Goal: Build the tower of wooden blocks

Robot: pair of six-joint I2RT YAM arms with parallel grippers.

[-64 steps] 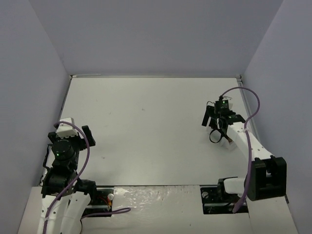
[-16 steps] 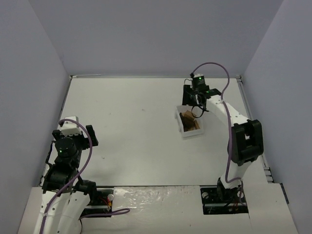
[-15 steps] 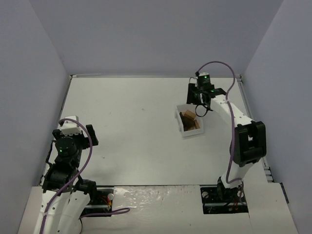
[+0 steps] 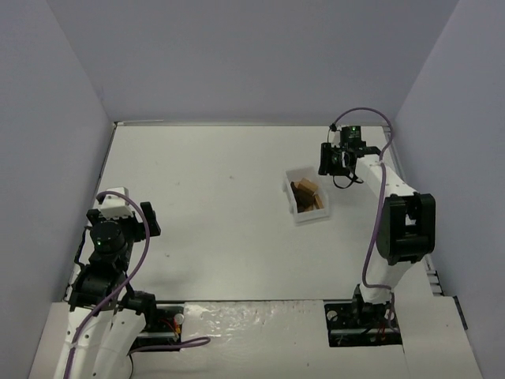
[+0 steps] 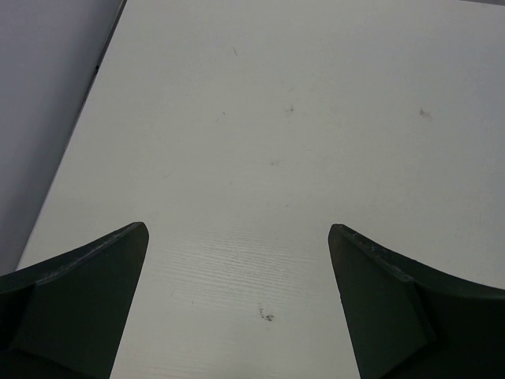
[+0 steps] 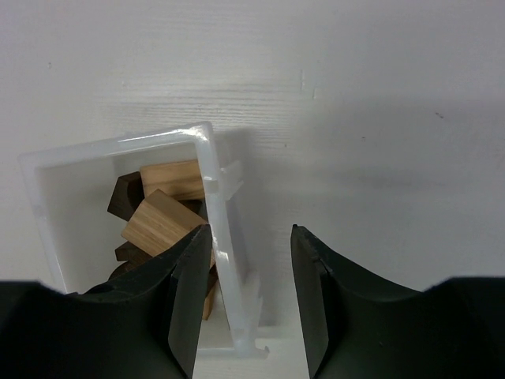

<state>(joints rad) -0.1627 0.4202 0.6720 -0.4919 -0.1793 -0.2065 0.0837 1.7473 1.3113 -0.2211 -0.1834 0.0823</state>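
Wood blocks [image 6: 162, 221], dark brown and light tan, lie jumbled inside the white tray [image 4: 312, 215], not stacked. Seen from above, the tray sits at about 2 o'clock from the middle of the table [image 4: 213, 205]. The right gripper [image 6: 251, 233] hangs just beside the tray at its 1 o'clock. Its fingers are partly spread and hold nothing, and from its wrist camera the tray's wall shows below the gap. The left gripper [image 5: 237, 229] is well apart, toward 8 o'clock, fingers spread wide over bare table.
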